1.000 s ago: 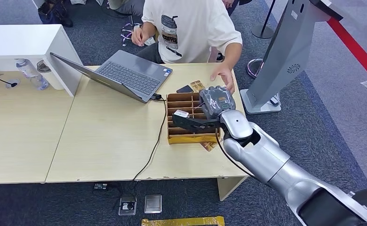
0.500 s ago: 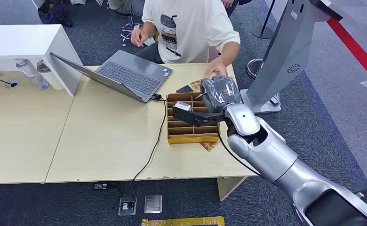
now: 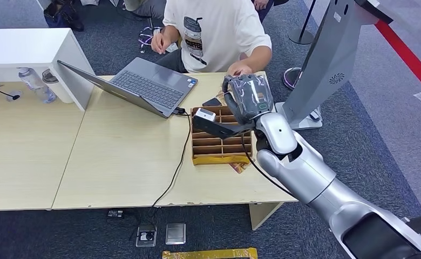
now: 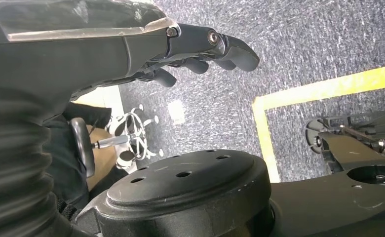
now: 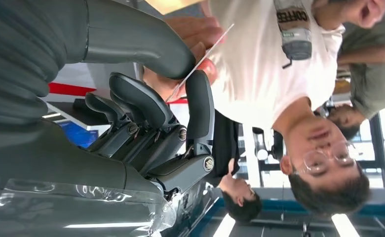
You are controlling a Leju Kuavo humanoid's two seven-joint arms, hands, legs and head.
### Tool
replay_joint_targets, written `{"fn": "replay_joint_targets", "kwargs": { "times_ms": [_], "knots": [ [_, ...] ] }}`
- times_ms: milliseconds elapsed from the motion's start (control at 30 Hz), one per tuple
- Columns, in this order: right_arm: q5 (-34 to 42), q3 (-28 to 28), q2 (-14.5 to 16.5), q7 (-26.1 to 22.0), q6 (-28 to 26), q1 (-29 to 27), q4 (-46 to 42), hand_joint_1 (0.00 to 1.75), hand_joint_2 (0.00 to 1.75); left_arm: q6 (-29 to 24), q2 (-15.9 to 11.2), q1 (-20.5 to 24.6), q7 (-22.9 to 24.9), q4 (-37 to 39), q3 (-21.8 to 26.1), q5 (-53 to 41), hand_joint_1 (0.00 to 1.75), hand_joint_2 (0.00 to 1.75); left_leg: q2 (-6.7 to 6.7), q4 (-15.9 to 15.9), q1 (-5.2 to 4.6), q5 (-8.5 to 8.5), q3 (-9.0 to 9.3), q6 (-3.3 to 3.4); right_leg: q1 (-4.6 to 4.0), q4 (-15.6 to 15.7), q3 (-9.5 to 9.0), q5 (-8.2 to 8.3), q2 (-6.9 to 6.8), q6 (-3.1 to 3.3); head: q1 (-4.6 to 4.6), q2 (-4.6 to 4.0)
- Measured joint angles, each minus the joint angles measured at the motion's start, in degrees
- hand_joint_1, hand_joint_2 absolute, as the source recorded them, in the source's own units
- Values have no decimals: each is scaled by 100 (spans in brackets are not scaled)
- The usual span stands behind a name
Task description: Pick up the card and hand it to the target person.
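Observation:
In the right wrist view a thin white card shows edge-on, pinched between the thumb and a dark finger of my right hand. The person's hand lies right behind the card; whether it touches the card I cannot tell. From the head view my right hand is raised over the far end of the wooden slotted box, just short of the person's hand. The person in a cream T-shirt sits across the table. My left hand hangs over the carpet, holding nothing.
An open laptop sits left of the box, its cable running to the table's front edge. Loose cards lie beyond the box and one at its near corner. A grey kiosk stand rises at the right.
My right hand has lifted off the box and moved toward the person. The person's hand has drawn back from the table's right side to its far edge.

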State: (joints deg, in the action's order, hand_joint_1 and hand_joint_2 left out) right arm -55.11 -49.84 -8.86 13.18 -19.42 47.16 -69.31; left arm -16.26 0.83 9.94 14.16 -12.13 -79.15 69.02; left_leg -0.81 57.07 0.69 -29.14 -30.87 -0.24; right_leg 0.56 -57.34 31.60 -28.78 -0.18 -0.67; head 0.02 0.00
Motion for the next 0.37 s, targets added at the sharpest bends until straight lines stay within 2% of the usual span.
{"fn": "replay_joint_targets", "kwargs": {
  "times_ms": [33,133,167,367],
  "knots": [
    [5,2,42,-28,-97,23,125,154,175,0,0,0,1,0,-1,-4,0,175,0,0,0,0,0,0,0,0,0,0,-1,0,0,1],
    [36,8,139,-89,-336,82,463,28,175,0,0,0,2,0,-2,-23,0,175,0,0,0,0,0,0,0,0,-1,0,-1,0,1,1],
    [50,9,167,-101,-409,100,585,0,175,0,0,1,2,0,-4,-34,0,175,0,0,0,0,-1,0,0,0,-1,0,-1,0,3,0],
    [89,27,307,-135,-639,159,1235,0,175,8,0,11,16,0,-38,-99,0,175,0,1,-1,0,-1,0,1,0,0,0,-1,0,13,0]
  ]
}}
